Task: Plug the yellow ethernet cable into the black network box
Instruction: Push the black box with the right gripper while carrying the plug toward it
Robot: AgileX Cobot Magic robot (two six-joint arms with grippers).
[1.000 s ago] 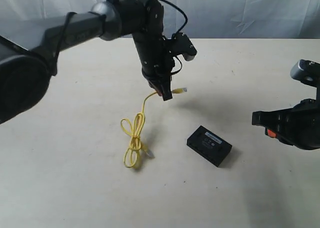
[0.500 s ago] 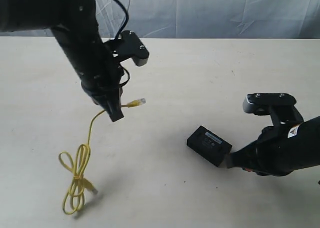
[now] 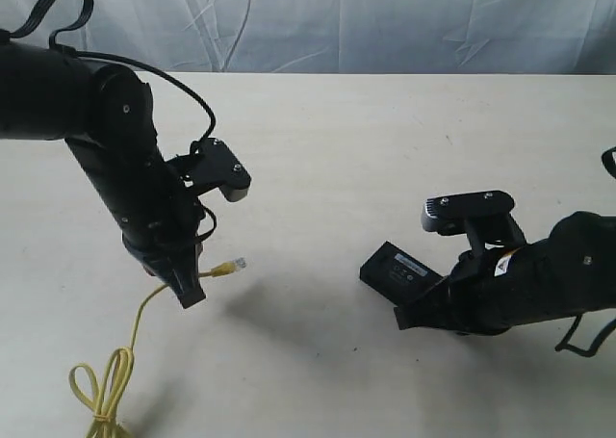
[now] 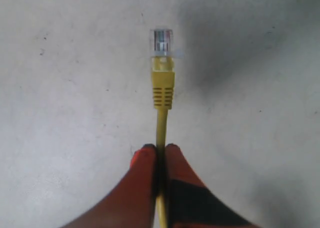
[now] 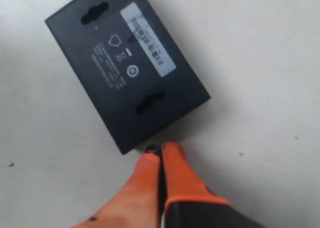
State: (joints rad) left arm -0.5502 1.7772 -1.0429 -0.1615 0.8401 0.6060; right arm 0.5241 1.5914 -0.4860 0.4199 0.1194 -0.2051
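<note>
My left gripper (image 3: 190,294) (image 4: 160,149) is shut on the yellow ethernet cable (image 3: 144,313) (image 4: 162,123) a little behind its clear plug (image 3: 239,264) (image 4: 162,41). The plug sticks out toward the right, above the table. The rest of the cord hangs down to a coil (image 3: 101,390) at the front left. The black network box (image 3: 399,271) (image 5: 127,67) lies flat right of centre, label strip up. My right gripper (image 3: 406,319) (image 5: 161,149) is shut with nothing in it, its tips right at the box's near edge.
The pale table (image 3: 318,149) carries only the cable and the box. A white cloth backdrop (image 3: 385,19) hangs behind the far edge. Both black arms reach low over the table, the left one over the left half, the right one by the box.
The left arm has carried the plug end down and to the left, dragging the coil toward the front left. The right arm has come in leftward, bringing its shut gripper up against the box.
</note>
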